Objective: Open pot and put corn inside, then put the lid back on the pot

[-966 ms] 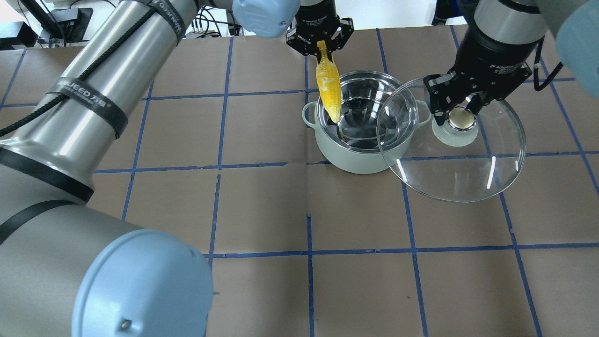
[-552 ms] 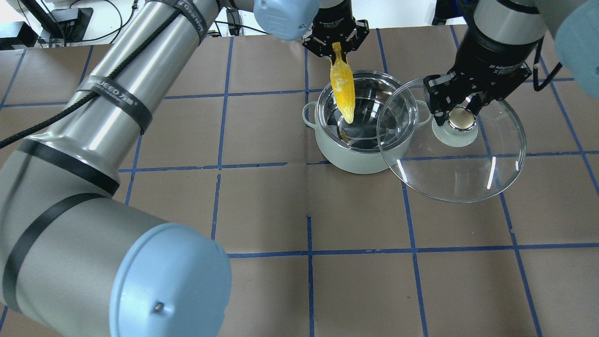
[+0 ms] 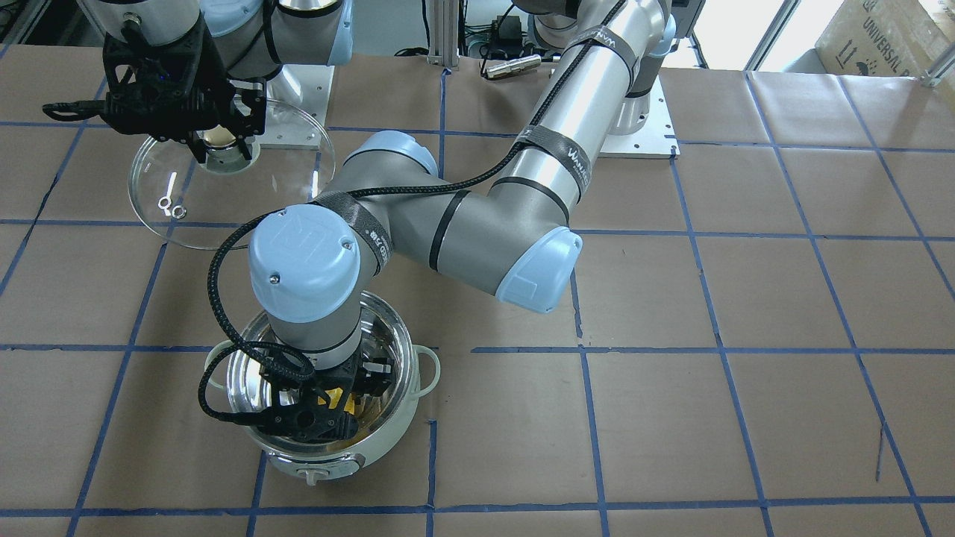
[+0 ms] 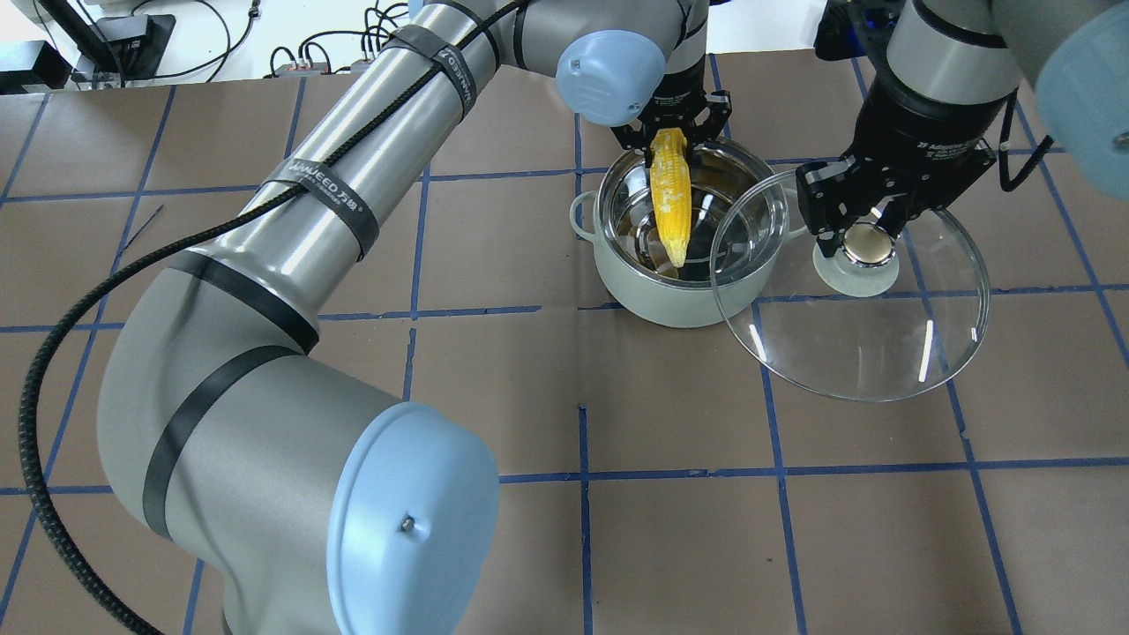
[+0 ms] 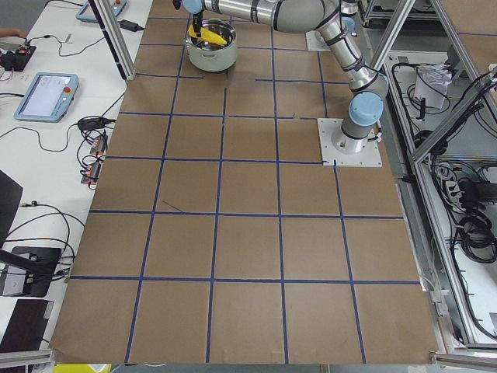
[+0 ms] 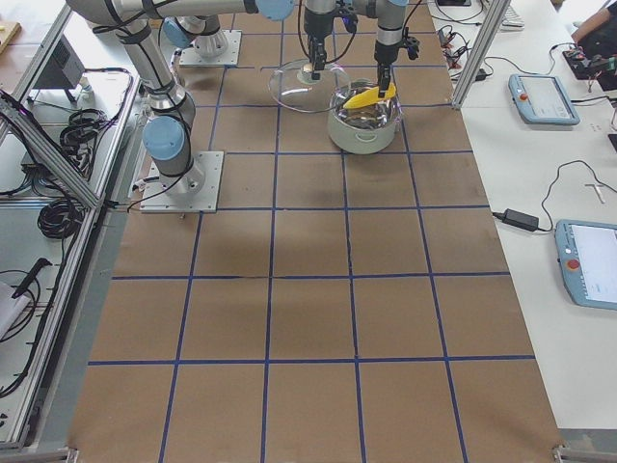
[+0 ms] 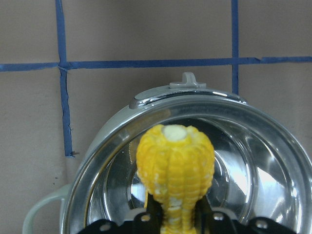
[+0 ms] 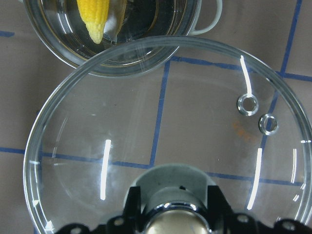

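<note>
Corn point(image 4: 672, 203) hangs over pot point(image 4: 653, 304) — left fingers point(image 4: 637, 141) opening to release it; right fingers point(image 4: 818, 203) clamp lid point(image 4: 864, 344) by knob point(image 4: 869, 248).

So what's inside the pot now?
Only the corn, angled point-down into the pot, its upper end in the opening left gripper; otherwise bare steel. The corn and gripper hide part of the bottom, and tip contact is unclear.
</note>
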